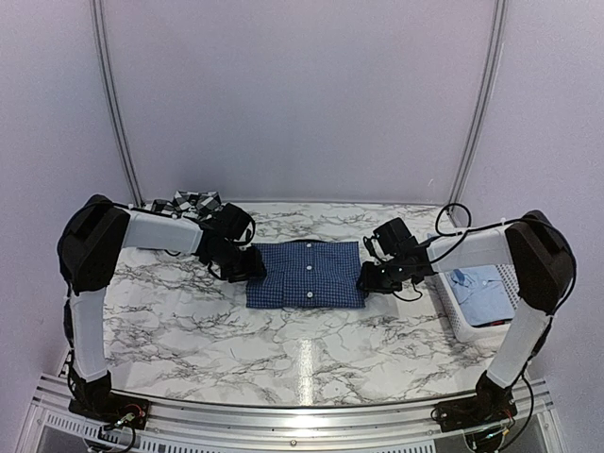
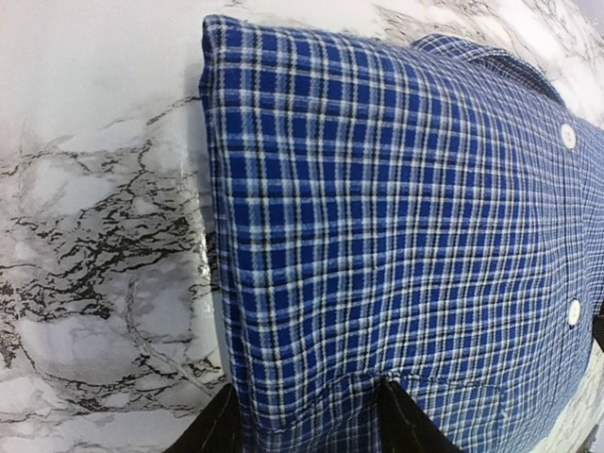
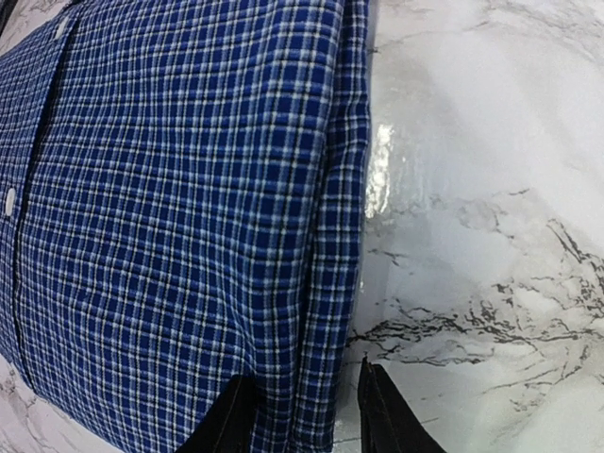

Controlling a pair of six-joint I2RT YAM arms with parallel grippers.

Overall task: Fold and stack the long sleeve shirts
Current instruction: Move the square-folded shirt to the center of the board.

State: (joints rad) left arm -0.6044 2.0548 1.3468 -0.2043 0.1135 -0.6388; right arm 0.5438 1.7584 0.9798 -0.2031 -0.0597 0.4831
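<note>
Left gripper (image 1: 247,265), top view: set against the left edge of the dark blue checked shirt (image 1: 307,274), which lies folded into a rectangle, buttons up, in the middle of the table (image 1: 302,349); its grip cannot be read from up here
Right gripper (image 1: 371,277), top view: at the opposite, right edge of that shirt, with the same doubt
Risk, top view: if the two arms lift or slide unevenly, I judge the fold would skew or fall open
Plaid shirt (image 1: 185,203), top view: lies at the far left of the table behind the left arm, whose forearm passes just in front of it; a swing backwards could drag it
Pale blue shirt (image 1: 479,286), top view: lies in the white basket (image 1: 451,319) at the right, close beside the right arm; a wide pull-back could knock the basket
Fingers (image 2: 219,432), left wrist view: apart, with the folded edge between them, one at the table side and the other over the cloth; whether they press I cannot tell
Risk, left wrist view: only the upper layers may be caught, so the lower ones could be left on the table and unfold
Fingers (image 3: 382,415), right wrist view: likewise apart around the thick right edge, the outer one over bare table; bite uncertain
Risk, right wrist view: the table looks glossy, so the bundle could slip rather than keep its shape
</note>
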